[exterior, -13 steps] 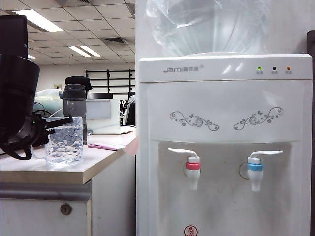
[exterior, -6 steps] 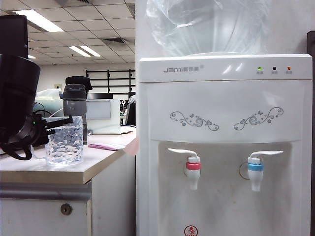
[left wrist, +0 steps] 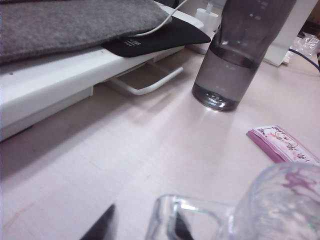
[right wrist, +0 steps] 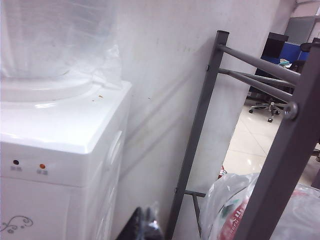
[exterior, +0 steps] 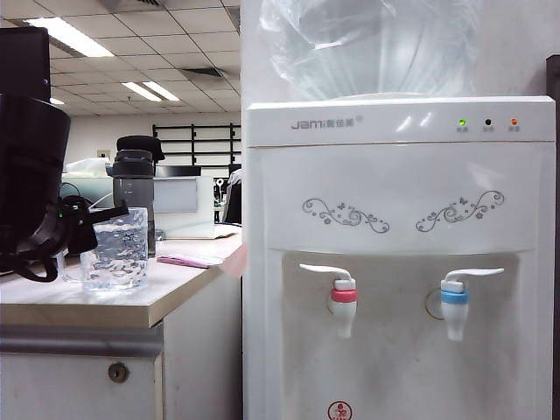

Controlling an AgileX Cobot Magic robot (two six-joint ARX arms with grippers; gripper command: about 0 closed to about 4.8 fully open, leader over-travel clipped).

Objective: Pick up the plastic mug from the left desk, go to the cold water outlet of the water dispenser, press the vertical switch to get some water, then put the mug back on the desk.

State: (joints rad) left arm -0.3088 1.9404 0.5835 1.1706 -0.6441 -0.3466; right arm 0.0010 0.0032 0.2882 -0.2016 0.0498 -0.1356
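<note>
A: Exterior view is evenly lit by ceiling panels (exterior: 66, 35), which are blown out white. Dispenser (exterior: 398, 262) front is bright, with soft glare streaks by the lights. The left arm (exterior: 31, 184) is a black mass, no detail.

B: Left wrist view?

A: Soft and a bit pink. Broad shadow on the counter (left wrist: 125, 150) under the white stand. Bottle (left wrist: 235, 55) fairly sharp, with a bright patch on the counter at its base. Mug (left wrist: 260, 207) up close is blurred, as are the dark jaw tips.

B: Right wrist?

A: Bright, washed out. Water bottle (right wrist: 55, 35) overexposed, the grey rack (right wrist: 280, 145) blurred up close, faint diagonal shadows on the wall (right wrist: 165, 90).
</note>
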